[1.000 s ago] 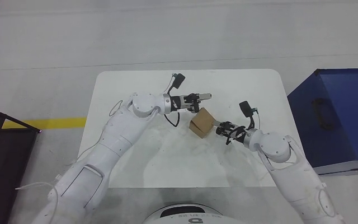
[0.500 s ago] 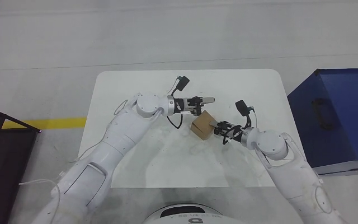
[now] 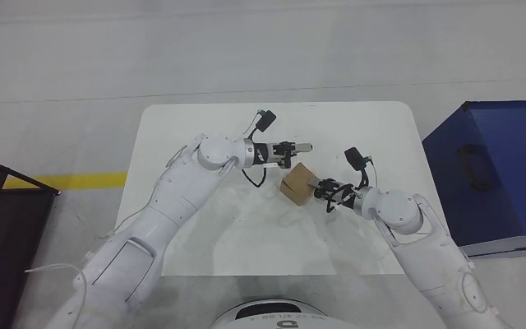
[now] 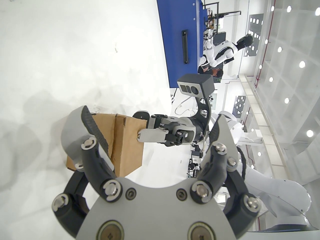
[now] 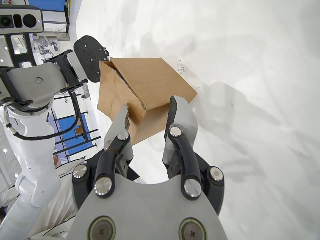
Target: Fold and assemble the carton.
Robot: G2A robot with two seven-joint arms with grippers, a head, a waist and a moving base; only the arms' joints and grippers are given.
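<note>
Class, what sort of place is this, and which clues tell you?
Probably a robot test hall or workshop: another white robot stands in the background, a blue cabinet sits beside the table, and a yellow line marks the floor.

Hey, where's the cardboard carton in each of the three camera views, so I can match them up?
Top view: the carton sits near the table's middle, between the two arms.
Left wrist view: it lies partly hidden behind one finger of the open left hand.
Right wrist view: its near corner is gripped between the fingers of the right hand.
Shared landmark: the right hand, pinching the carton's edge in every view.
</note>
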